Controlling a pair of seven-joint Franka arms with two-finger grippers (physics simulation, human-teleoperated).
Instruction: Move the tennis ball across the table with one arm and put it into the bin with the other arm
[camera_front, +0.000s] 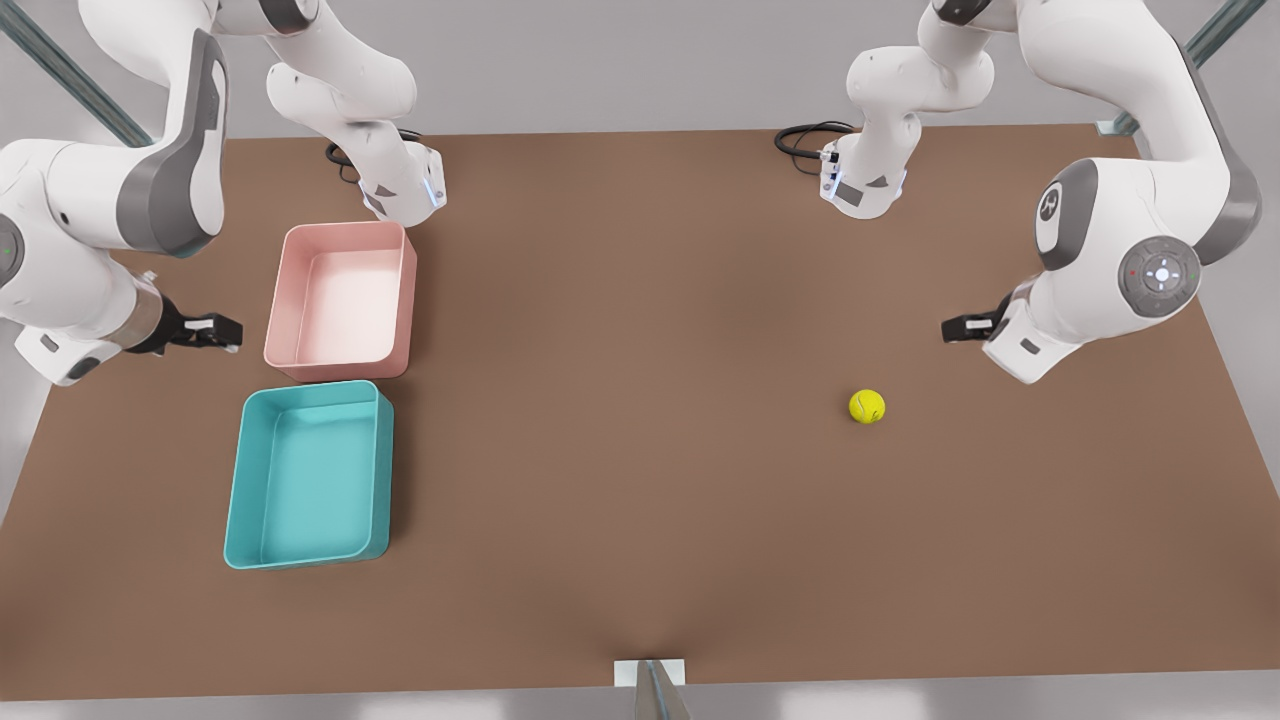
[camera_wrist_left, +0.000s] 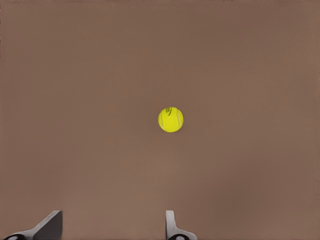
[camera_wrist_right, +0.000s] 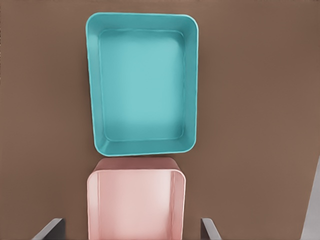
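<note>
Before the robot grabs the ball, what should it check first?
1. Tennis ball lies free on the table: ok.
2. Left gripper is open and empty, near the ball at the front view's right: ok.
3. Left gripper is right over the ball: not ok, it is off to one side.
4. Right gripper is open, waiting beside the pink bin: ok.
5. Teal bin and pink bin are empty: ok.
6. Which bin gets the ball: cannot tell.
</note>
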